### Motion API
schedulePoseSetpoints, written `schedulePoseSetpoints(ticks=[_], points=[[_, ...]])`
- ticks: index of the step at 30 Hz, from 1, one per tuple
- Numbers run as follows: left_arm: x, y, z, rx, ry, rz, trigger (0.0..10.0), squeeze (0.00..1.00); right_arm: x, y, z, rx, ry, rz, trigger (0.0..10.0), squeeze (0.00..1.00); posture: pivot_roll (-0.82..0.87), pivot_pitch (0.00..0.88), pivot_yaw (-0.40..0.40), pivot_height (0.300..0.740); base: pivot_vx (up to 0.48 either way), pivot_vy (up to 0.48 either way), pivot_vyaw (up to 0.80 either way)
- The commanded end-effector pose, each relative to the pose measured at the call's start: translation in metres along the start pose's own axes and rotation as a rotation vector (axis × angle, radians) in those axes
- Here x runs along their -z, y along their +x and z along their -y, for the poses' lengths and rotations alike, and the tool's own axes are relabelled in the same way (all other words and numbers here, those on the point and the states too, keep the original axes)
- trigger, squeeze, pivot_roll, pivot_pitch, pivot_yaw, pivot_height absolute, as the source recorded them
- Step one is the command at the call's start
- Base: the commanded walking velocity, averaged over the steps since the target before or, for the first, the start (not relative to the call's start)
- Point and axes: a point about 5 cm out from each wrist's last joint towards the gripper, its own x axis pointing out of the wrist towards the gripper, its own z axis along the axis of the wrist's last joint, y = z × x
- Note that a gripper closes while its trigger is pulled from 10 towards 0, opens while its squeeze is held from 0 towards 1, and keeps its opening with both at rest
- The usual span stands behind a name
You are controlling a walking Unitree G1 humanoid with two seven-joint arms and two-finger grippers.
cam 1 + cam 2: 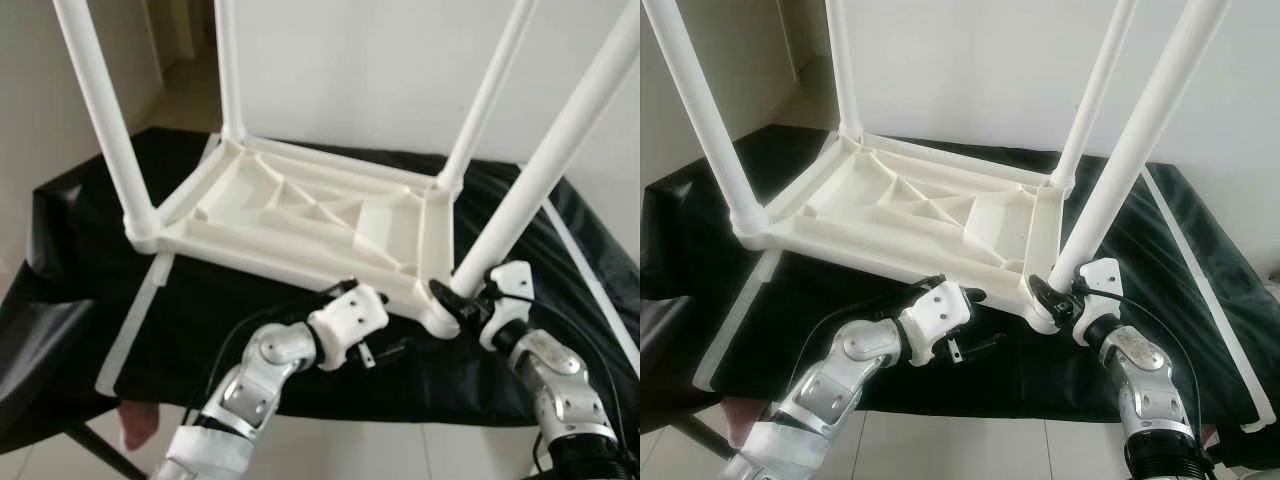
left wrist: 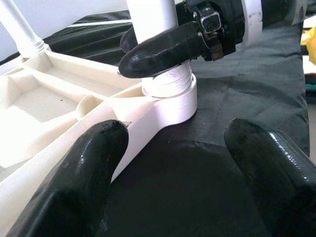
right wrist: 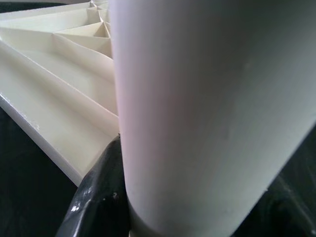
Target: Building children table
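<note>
Gripping the near table leg (image 1: 545,170), right claw (image 1: 452,297) pinches its base; left claw (image 2: 168,163) spread beside it

— What colours do you see?
— A cream-white ribbed plastic tabletop (image 1: 300,215) with four white tube legs (image 1: 545,165), on a glossy black sheet (image 1: 70,260).
— The arms?
— Silver, with black fingers (image 2: 74,187). Below, something pinkish (image 1: 138,425), perhaps cloth.

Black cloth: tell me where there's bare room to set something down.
Free: the cloth strip between the tabletop and the near edge, left of the left gripper; also the cloth right of the near right leg. Crowded: that leg's base, gripped by the right gripper.
</note>
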Motion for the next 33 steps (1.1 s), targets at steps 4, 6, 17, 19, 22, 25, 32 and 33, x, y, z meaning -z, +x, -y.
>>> schedulePoseSetpoints(ticks=[4, 6, 17, 19, 22, 25, 32, 33], points=[[0.001, 0.003, -0.004, -0.126, 0.014, -0.001, 10.0, 0.00, 0.009, -0.002, -0.002, 0.034, 0.012, -0.025, 10.0, 0.00, 0.00, 0.000, -0.065, 0.740, 0.000, 0.000, 0.00], [0.002, 0.004, -0.005, -0.133, 0.014, -0.009, 10.0, 0.00, 0.010, -0.001, -0.003, 0.069, 0.025, -0.030, 10.0, 0.00, 0.00, 0.000, -0.064, 0.740, 0.000, 0.000, 0.00], [0.007, 0.005, -0.008, -0.162, 0.010, -0.036, 10.0, 0.00, 0.016, 0.001, -0.017, 0.400, 0.047, -0.077, 10.0, 0.00, -0.01, 0.000, -0.057, 0.740, 0.000, 0.000, 0.00], [0.007, 0.005, -0.009, -0.167, 0.010, -0.039, 10.0, 0.00, 0.016, 0.001, -0.022, 0.434, 0.065, -0.084, 10.0, 0.00, -0.01, 0.000, -0.057, 0.740, 0.000, 0.000, 0.00], [0.007, 0.005, -0.010, -0.172, 0.012, -0.042, 10.0, 0.00, 0.017, 0.000, -0.026, 0.464, 0.077, -0.092, 10.0, 0.00, -0.01, 0.000, -0.058, 0.740, 0.000, 0.000, 0.00], [0.010, 0.005, -0.011, -0.168, 0.004, -0.059, 10.0, 0.00, 0.020, -0.001, -0.036, 0.648, 0.131, -0.089, 10.0, 0.00, -0.01, 0.000, -0.053, 0.740, 0.000, 0.000, 0.00], [0.014, 0.008, -0.012, -0.167, -0.067, -0.088, 10.0, 0.00, 0.019, 0.006, -0.052, 0.811, 0.219, -0.083, 10.0, 0.00, -0.01, 0.000, -0.056, 0.740, 0.000, 0.000, 0.00], [0.014, 0.008, -0.013, -0.168, -0.089, -0.091, 10.0, 0.00, 0.018, 0.008, -0.056, 0.816, 0.239, -0.086, 10.0, 0.00, -0.02, 0.000, -0.055, 0.740, 0.000, 0.000, 0.00]])
